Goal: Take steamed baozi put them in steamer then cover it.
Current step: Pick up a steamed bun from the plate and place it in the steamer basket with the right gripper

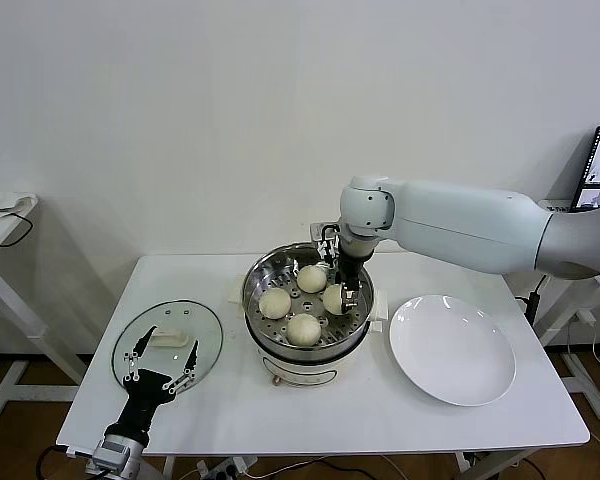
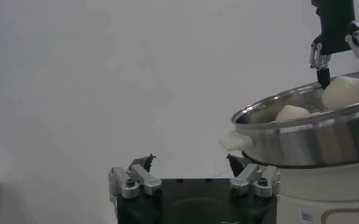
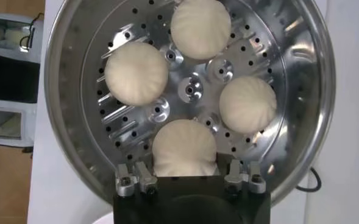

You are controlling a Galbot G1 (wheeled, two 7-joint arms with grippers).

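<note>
Head view, left to right: the cover (image 1: pixel 168 345) lies flat near the table's (image 1: pixel 280 420) left edge, with the left gripper (image 1: pixel 160 357) spread wide over its front rim, grasping nothing. The steamer (image 1: pixel 307 352) stands at table centre holding all four baozi (image 1: pixel 303 327). The right gripper (image 1: pixel 342 287) is clamped on the fourth baozi (image 3: pixel 184 148) beside the right wall. Risk: lifting before release would drag that bun out; a skewed grasp could slide the cover off the edge.
</note>
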